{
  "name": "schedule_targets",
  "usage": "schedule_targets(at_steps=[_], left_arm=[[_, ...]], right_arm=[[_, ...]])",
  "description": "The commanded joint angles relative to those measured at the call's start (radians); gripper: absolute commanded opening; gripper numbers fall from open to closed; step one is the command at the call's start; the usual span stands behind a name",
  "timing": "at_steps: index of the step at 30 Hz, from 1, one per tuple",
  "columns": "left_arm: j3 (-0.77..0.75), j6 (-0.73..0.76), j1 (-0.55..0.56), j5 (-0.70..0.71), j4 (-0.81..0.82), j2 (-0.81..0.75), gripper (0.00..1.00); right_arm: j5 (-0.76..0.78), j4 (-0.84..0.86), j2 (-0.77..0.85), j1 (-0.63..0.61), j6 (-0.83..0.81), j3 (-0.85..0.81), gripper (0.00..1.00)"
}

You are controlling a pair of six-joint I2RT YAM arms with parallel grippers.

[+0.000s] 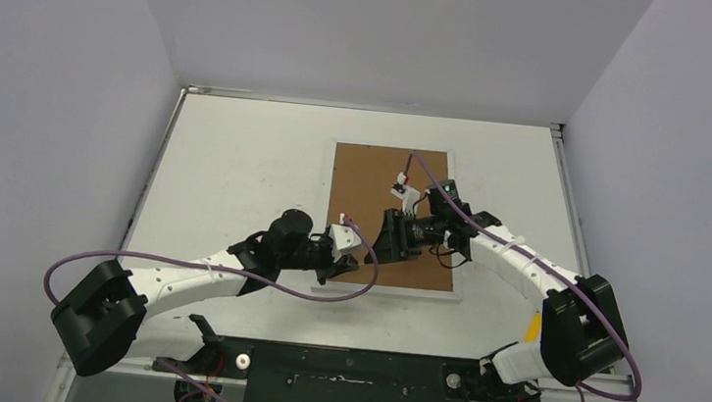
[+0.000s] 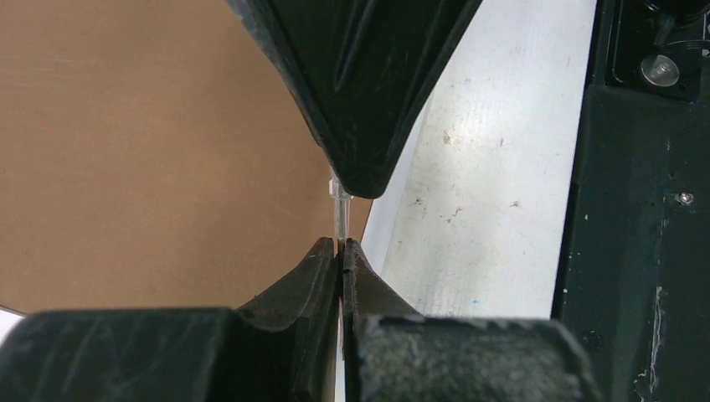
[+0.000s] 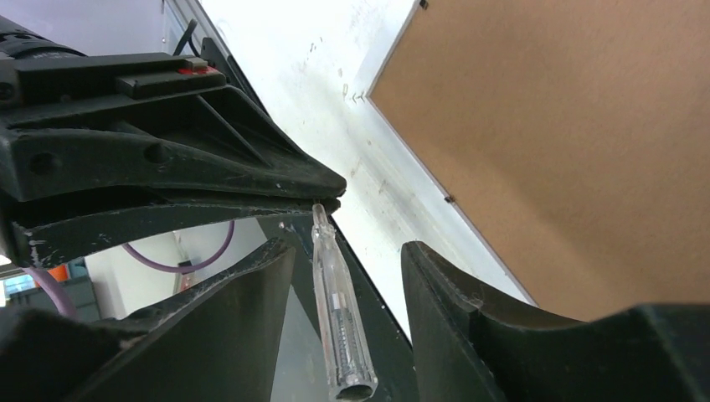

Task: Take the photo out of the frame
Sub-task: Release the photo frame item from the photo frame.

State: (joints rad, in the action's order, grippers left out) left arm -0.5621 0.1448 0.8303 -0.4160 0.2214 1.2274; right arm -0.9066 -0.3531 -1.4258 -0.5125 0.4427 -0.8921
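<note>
The frame [image 1: 365, 167] lies face down on the white table, its brown back [image 3: 569, 142] [image 2: 126, 151] upward. The photo is hidden under that back. Over the frame's near part, my left gripper [image 2: 341, 245] is shut on the thin tip of a clear plastic screwdriver-like tool [image 2: 342, 213]. In the right wrist view the tool's clear handle [image 3: 339, 310] hangs between the fingers of my right gripper [image 3: 350, 251], which stands open with a gap on both sides. The two grippers meet nose to nose [image 1: 379, 245].
A black mounting rail [image 1: 344, 382] [image 2: 636, 209] runs along the table's near edge. Purple cables [image 1: 364, 281] loop from both arms. Grey walls close in the table at left, right and back.
</note>
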Motion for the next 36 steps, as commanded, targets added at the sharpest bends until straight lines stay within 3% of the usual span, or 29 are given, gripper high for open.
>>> schedule_targets(at_steps=[1, 11, 19, 21, 24, 30, 32, 34, 35, 36], left_arm=[[-0.008, 0.027, 0.002, -0.044, 0.048, 0.005, 0.0], [-0.01, 0.031, 0.003, -0.052, 0.041, 0.003, 0.0], [-0.009, 0.027, 0.003, -0.051, 0.047, 0.001, 0.01], [-0.003, 0.013, 0.003, -0.033, 0.061, -0.004, 0.21], [0.015, -0.033, 0.002, 0.023, 0.097, -0.021, 0.4], [0.042, -0.191, -0.015, 0.211, 0.121, -0.071, 0.46], [0.049, -0.302, -0.035, 0.328, 0.111, -0.089, 0.56], [0.049, -0.41, -0.07, 0.401, 0.078, -0.107, 0.76], [0.047, -0.484, -0.093, 0.43, 0.049, -0.118, 0.92], [0.043, -0.554, -0.114, 0.473, 0.012, -0.13, 0.99]], right_arm=[[-0.023, 0.041, 0.01, -0.01, 0.01, 0.013, 0.48], [-0.026, 0.057, 0.011, -0.022, 0.011, 0.015, 0.39], [0.001, 0.056, 0.022, -0.023, 0.016, 0.014, 0.06], [0.045, 0.039, 0.028, -0.016, 0.01, 0.007, 0.05], [0.069, 0.052, 0.031, 0.014, 0.023, 0.021, 0.05], [0.063, 0.169, 0.026, 0.07, 0.096, 0.079, 0.05], [0.069, 0.235, 0.016, 0.072, 0.136, 0.102, 0.05], [0.062, 0.313, -0.002, 0.072, 0.188, 0.129, 0.05], [0.059, 0.357, -0.013, 0.071, 0.213, 0.142, 0.05], [0.058, 0.397, -0.024, 0.068, 0.246, 0.152, 0.05]])
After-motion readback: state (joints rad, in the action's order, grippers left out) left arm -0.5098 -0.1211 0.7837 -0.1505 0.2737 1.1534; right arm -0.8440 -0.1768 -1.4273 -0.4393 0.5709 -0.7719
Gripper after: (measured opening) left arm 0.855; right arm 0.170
